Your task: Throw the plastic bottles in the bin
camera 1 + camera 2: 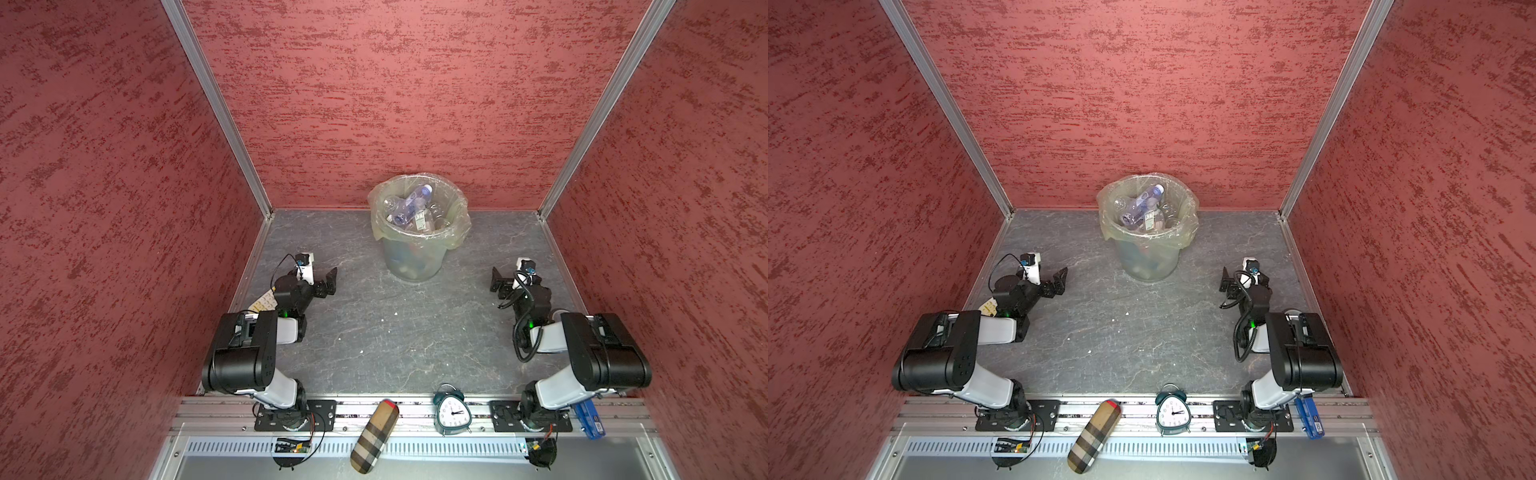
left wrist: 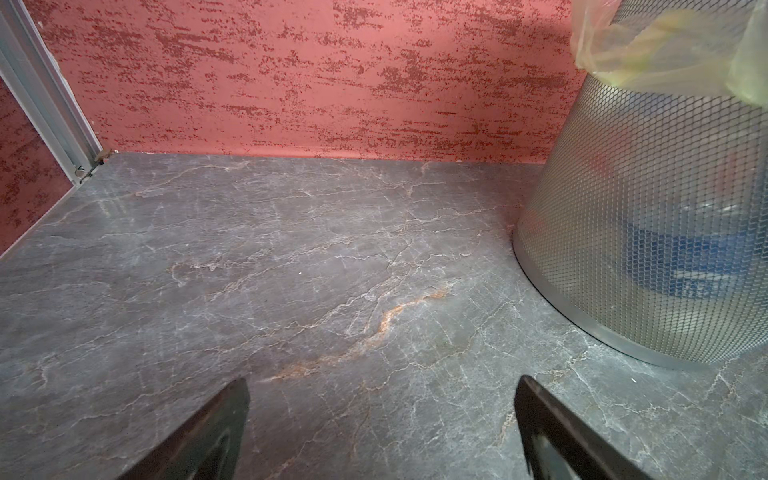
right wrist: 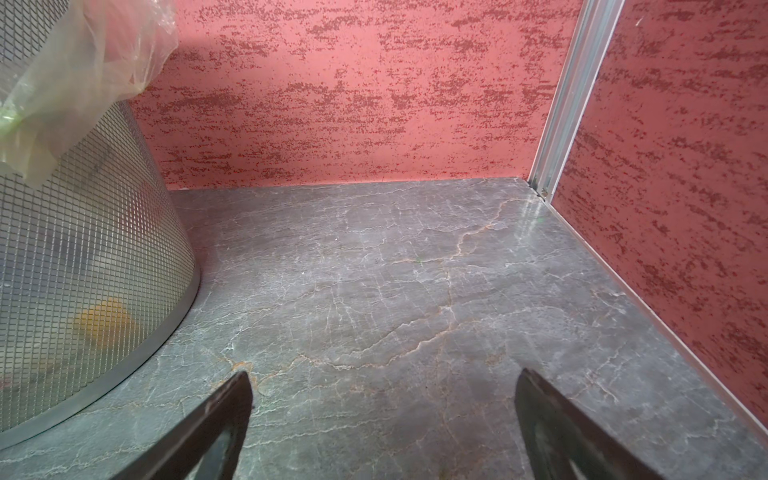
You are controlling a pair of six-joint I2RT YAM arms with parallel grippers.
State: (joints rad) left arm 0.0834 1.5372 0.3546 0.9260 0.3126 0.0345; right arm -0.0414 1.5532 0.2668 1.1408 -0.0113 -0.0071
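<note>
On the left, my left hand (image 1: 328, 283) sits low over the grey worktop (image 1: 395, 332), its fingers spread wide with only bare worktop showing between them. In the middle, near the back wall (image 1: 415, 104), the mesh bin (image 1: 411, 262) stands upright with a yellowish bag (image 1: 459, 232) folded over its rim, and the plastic bottles (image 1: 409, 205) lie piled inside it. Further right, my right hand (image 1: 496, 283) is spread just as wide, gripping nothing, well apart from the bin.
</note>
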